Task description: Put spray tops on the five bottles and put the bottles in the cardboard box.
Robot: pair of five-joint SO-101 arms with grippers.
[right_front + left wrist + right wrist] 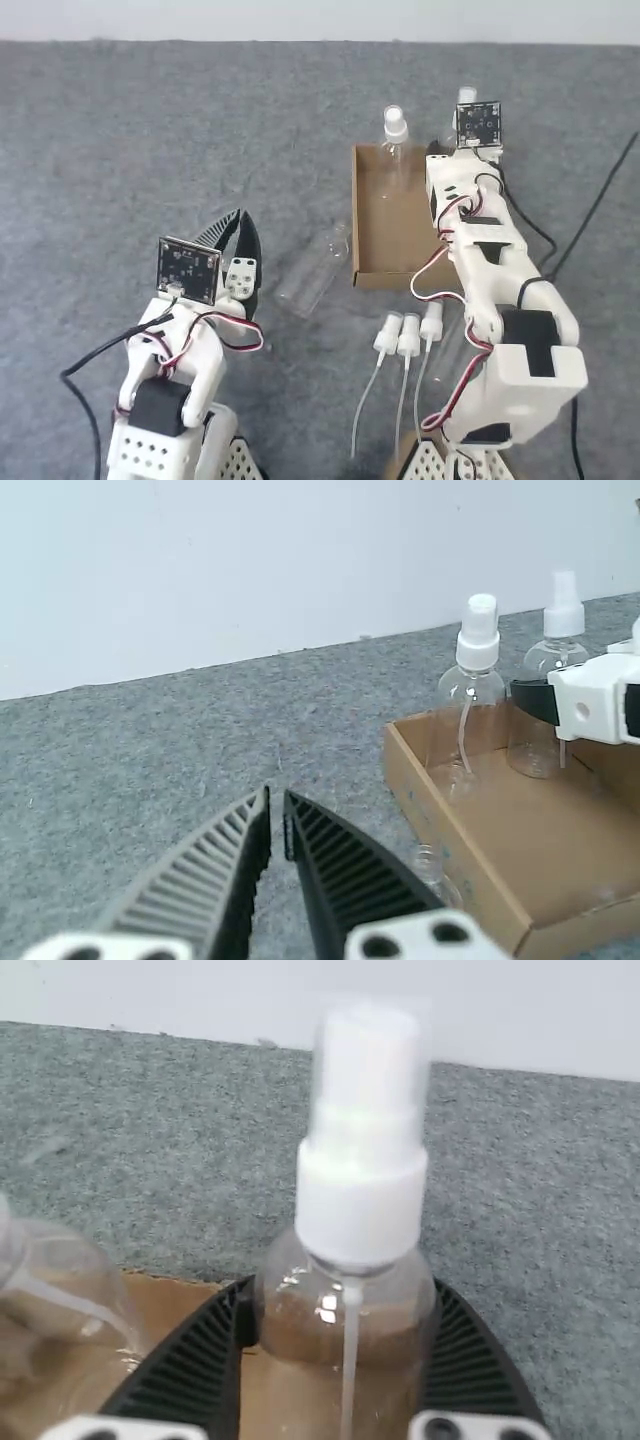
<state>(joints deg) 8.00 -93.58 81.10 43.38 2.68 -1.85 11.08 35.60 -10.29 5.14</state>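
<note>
The high camera looks down over the table [120,140] from the robot's side. The left wrist camera faces low across toward the cardboard box [455,825]. The right one sits close against a bottle [350,1260] at the box's far end.

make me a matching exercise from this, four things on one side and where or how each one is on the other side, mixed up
Things:
1. uncapped bottle
2. three spray tops
3. left gripper
4. right gripper

States:
a. part open around a capped bottle at the cardboard box's far end
b. lying on its side on the carpet beside the box
c. shut, holding nothing
d. lying together on the carpet by the box's near end

Pairs: 1-b, 2-d, 3-c, 4-a
</note>
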